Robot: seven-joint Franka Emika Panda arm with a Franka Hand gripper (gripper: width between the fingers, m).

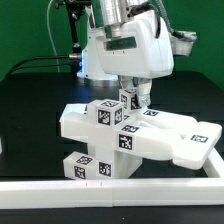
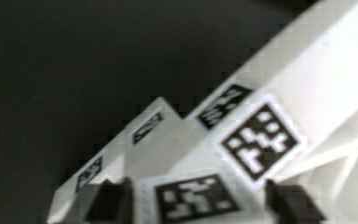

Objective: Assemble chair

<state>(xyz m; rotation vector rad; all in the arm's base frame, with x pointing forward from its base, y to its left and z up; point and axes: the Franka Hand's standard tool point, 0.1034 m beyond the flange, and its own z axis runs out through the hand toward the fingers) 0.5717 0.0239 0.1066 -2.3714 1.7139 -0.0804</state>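
Note:
Several glossy white chair pieces with black-and-white tags lie piled on the black table in the exterior view. A long flat slab (image 1: 80, 122) runs across the pile and another slab (image 1: 185, 135) lies to the exterior view's right. A tagged block (image 1: 85, 166) sits in front. My gripper (image 1: 133, 102) is straight above the pile, opening around a small tagged block (image 1: 128, 98) that touches the pile's top. In the wrist view the dark fingers (image 2: 108, 205) flank that block (image 2: 197, 195), with my gripper (image 2: 201, 207) opening around it. Tagged slabs (image 2: 265, 135) slope away beyond it.
A long white border rail (image 1: 110, 190) runs along the front of the black table (image 1: 35, 110). Dark cables hang behind the arm at the back left. The pile fills the middle of the table, close behind the rail.

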